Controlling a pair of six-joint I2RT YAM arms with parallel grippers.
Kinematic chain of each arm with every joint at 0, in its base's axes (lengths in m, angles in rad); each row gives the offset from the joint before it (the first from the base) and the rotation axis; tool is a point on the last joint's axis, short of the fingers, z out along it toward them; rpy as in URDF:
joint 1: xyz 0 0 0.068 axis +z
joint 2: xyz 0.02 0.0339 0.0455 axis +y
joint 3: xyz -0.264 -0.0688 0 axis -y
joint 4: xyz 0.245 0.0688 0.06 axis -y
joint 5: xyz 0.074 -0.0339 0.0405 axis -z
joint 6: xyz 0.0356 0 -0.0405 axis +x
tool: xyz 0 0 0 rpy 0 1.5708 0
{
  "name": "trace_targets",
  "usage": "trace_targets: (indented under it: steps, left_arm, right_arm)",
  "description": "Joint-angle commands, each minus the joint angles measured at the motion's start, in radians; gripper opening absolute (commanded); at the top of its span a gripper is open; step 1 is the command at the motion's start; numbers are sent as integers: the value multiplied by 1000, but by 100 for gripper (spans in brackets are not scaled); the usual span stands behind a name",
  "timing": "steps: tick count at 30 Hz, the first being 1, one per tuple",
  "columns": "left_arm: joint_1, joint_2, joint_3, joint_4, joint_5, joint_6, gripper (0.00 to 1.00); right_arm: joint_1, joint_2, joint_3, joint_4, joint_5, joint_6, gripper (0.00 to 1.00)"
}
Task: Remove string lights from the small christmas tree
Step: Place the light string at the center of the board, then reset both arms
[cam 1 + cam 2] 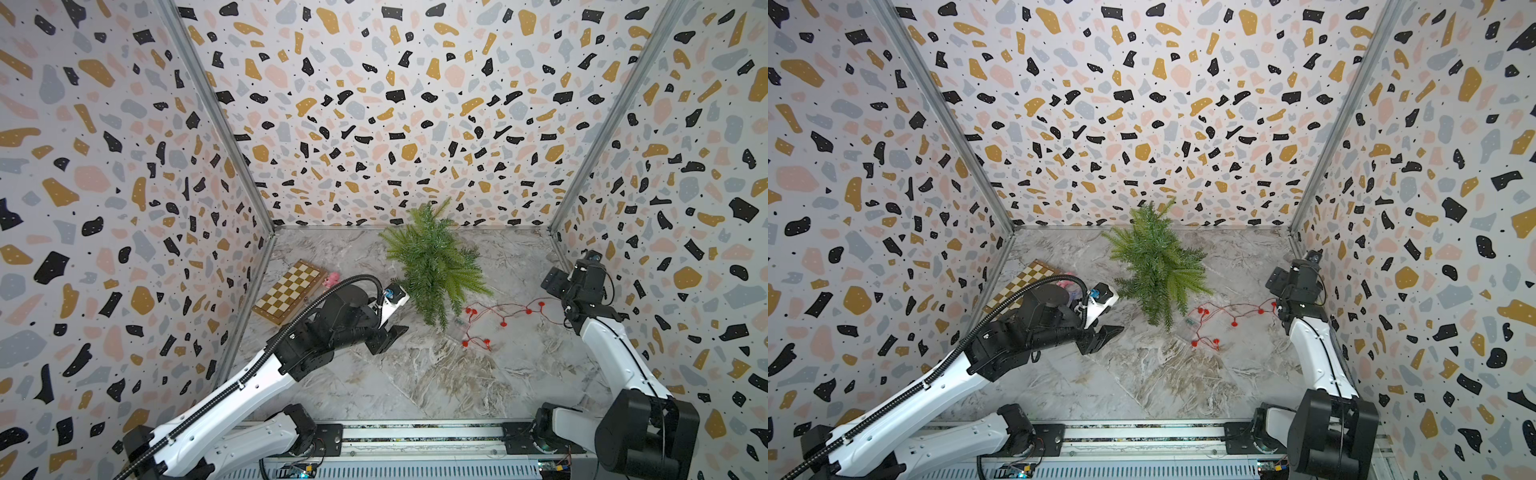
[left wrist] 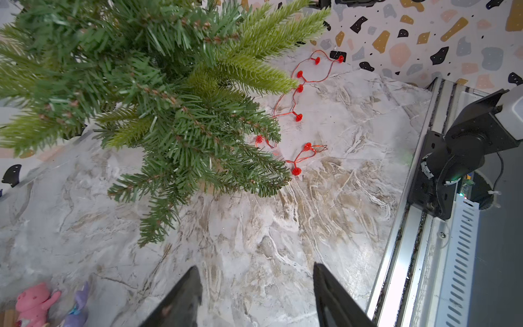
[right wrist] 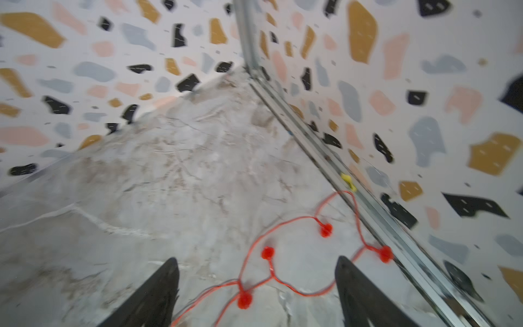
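Note:
The small christmas tree (image 1: 432, 262) (image 1: 1154, 266) stands at the back middle of the marble table, bushy and green. The string lights (image 1: 503, 320) (image 1: 1233, 322) lie loose on the table to its right, a red wire with red bulbs, and their clear box (image 1: 457, 328) rests by the lowest branch tips. My right gripper (image 3: 257, 259) (image 1: 555, 284) hangs open over the wire's far end, and loops of the lights (image 3: 268, 271) lie on the table between its fingers, not held. Left of the tree (image 2: 141, 85), my left gripper (image 2: 256, 267) (image 1: 388, 336) is open and empty.
A folded chessboard (image 1: 289, 291) lies at the left wall with a pink toy figure (image 1: 331, 280) (image 2: 34, 303) and a purple one (image 2: 79, 305) beside it. Terrazzo walls close three sides. A metal rail (image 1: 415, 432) runs along the front edge.

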State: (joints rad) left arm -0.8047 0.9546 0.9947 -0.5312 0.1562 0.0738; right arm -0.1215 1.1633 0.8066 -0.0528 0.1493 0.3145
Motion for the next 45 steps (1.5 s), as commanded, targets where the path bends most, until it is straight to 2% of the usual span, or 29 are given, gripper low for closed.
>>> trace_targets:
  steps: [1,3,6,10,12,17,20,23,27,30,32,34,38,39,42,45]
  left_arm:
    - [6,6,-5,31,23,-15,62]
    - [8,8,-7,38,20,-19,62]
    - [12,17,-4,42,22,-22,62]
    - [22,19,-3,43,20,-33,62]
    - [29,19,-11,52,23,-40,62]
    - [51,30,-33,88,38,-70,62]
    - [69,42,-50,122,49,-84,62]
    - [84,46,-73,162,46,-97,61]
    - [106,53,-85,189,60,-112,60]
    - [116,55,-85,189,62,-112,60]
    - [119,53,-84,187,65,-109,60]
    - [123,51,-83,182,65,-108,60]
    - [129,47,-94,183,64,-112,60]
    - [130,48,-95,184,66,-114,60]
    - [133,52,-102,192,71,-116,60]
    - [136,53,-117,215,72,-123,60]
  right_arm:
    - [84,-51,-103,171,10,-103,87]
    - [82,-50,-180,274,3,-126,86]
    - [74,-19,-318,504,-60,-239,84]
    - [68,23,-496,848,-63,-265,86]
    - [63,64,-539,948,-83,-277,85]
    - [73,170,-536,1006,-50,-290,78]
    - [74,176,-518,970,-175,-340,69]
    - [82,169,-522,971,-244,-381,69]
    - [123,102,-597,1040,-256,-423,71]
    - [127,88,-646,1147,-319,-356,73]
    - [134,100,-671,1213,-364,-368,80]
    - [128,133,-663,1230,-329,-338,81]
    - [111,277,-690,1429,-344,-316,82]
    - [111,302,-687,1453,-340,-315,85]
    - [111,303,-646,1354,-318,-304,88]
    - [114,308,-634,1336,-297,-297,93]
